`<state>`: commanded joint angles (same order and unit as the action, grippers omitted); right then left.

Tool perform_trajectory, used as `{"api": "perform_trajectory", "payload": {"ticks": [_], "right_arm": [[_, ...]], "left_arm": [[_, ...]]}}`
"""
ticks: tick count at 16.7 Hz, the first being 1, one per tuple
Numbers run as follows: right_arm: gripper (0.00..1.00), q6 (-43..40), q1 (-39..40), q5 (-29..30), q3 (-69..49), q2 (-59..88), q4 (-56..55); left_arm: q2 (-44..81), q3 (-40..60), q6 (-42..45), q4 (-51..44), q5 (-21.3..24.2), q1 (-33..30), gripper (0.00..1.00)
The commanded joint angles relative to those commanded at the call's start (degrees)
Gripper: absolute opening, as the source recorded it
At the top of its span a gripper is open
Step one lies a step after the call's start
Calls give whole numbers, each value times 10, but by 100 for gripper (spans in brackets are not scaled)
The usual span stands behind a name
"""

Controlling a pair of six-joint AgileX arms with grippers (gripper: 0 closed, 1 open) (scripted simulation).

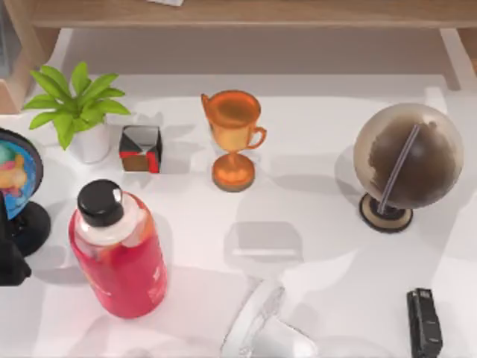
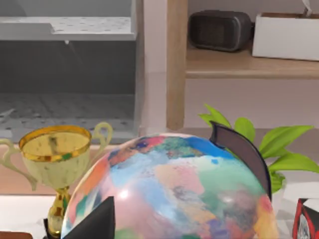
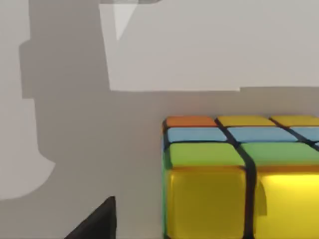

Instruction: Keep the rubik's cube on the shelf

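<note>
The rubik's cube (image 3: 239, 184) sits on the white tabletop close in front of the right wrist camera, with yellow, green, blue and orange tiles showing. One dark fingertip (image 3: 97, 221) of my right gripper stands off to the side of the cube with a gap between them, so the gripper is open and holds nothing. My right arm and the cube are out of the top camera's view. The light-brown shelf (image 1: 246, 13) runs along the back. My left arm (image 1: 9, 257) is parked at the left edge, its fingertip (image 2: 97, 221) before the colourful globe.
On the table stand a potted plant (image 1: 74, 112), a black, red and grey cube (image 1: 141, 149), an orange trophy (image 1: 234, 138), a brown globe (image 1: 406, 160), a red bottle (image 1: 119, 250), a colourful globe (image 1: 16, 175) and a black stapler (image 1: 424, 322). The shelf board (image 2: 239, 64) carries a dark speaker (image 2: 219, 31) and a white box (image 2: 286, 35).
</note>
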<state>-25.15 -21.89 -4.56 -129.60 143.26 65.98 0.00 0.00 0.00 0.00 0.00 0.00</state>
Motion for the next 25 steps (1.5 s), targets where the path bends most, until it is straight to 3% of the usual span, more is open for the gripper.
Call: {"api": "perform_trajectory", "payload": {"ticks": [12, 25], "right_arm": [[2, 0, 0, 0, 0, 0, 0], [0, 0, -4, 5, 16, -40, 23]], "left_arm": [[0, 0, 0, 0, 0, 0, 100], [0, 0, 0, 0, 0, 0, 100]]}}
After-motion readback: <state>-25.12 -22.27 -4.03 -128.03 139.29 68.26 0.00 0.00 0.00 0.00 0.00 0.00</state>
